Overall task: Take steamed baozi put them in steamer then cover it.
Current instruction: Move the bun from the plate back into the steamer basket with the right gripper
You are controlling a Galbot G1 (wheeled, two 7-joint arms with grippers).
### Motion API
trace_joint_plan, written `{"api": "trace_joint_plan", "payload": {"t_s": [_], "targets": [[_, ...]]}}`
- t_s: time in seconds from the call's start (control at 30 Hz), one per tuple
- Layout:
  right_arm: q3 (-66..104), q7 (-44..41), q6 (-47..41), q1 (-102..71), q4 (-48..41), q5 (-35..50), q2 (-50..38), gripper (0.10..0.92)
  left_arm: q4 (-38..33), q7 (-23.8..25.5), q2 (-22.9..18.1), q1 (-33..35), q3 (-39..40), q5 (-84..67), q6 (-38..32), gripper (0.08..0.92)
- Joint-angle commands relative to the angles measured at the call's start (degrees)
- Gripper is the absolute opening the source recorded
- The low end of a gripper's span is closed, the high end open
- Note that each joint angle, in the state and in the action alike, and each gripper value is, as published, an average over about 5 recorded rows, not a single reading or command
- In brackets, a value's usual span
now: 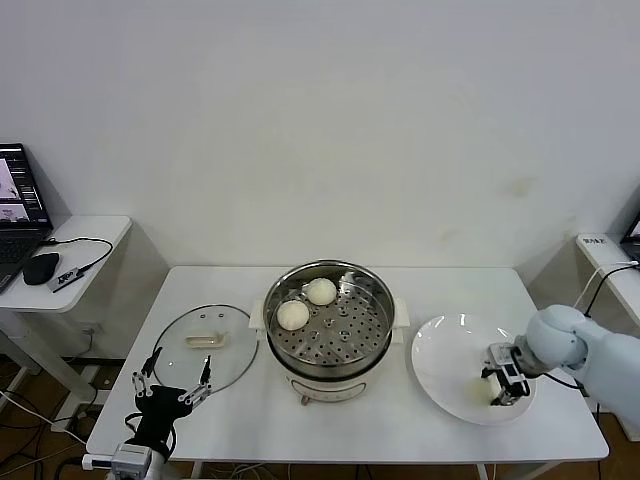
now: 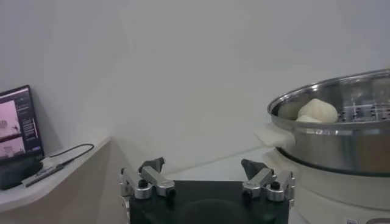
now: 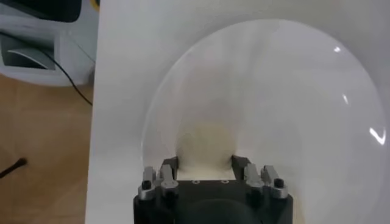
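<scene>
While the left claw [image 1: 170, 388] waits spread wide at the table's [image 1: 400, 440] 7 o'clock corner, just short of the cover [image 1: 205, 347], the right claw [image 1: 503, 380] is down on the white plate [image 1: 445, 350] at 4 o'clock, its fingers narrowed around a steamed baozi [image 3: 205, 149]. The right wrist view shows that bun sitting between the two fingers, seemingly pinched from both sides so it can be lifted without rolling away.

The steamer [image 1: 330, 325] stands open at the table's centre, presumably so buns can be dropped straight onto its perforated tray. The cover lies flat at 9 o'clock with its handle up, within the idle arm's reach for the closing step.

By count: two baozi [image 1: 307, 303] already rest in the steamer, touching each other near its 10 o'clock rim; one is in the grip on the plate. One other bun is partly visible on the plate, beside the right claw. One steamer, one cover, one plate.
</scene>
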Motion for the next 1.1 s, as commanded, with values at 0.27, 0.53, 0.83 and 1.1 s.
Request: {"api": "trace_joint_plan", "payload": {"t_s": [0.27,0.53,0.83,1.1], "targets": [[-7.2,-2.4,-0.8,24.3,1.6,8.4,-0.7,0.562,-0.5,0.1,0.6,-0.4,0.2,-0.2,0.0,0.823],[-19.5,-0.9,-1.4,42.6,0.4,14.3,5.8,0.568,-0.8,0.0,1.0,-0.8,0.8,-0.4,0.2,0.823],[-26.5,2.0,-1.9,52.3,-2.3,19.6,20.0,0.568,-0.5,0.0,1.3,-0.6,0.1,-1.1,0.2,0.823],[-29.9,7.7,2.8,47.4,-0.8,27.2,28.3,0.568,-0.8,0.0,1.0,-0.3,-0.8,-1.4,0.2,0.823]]}}
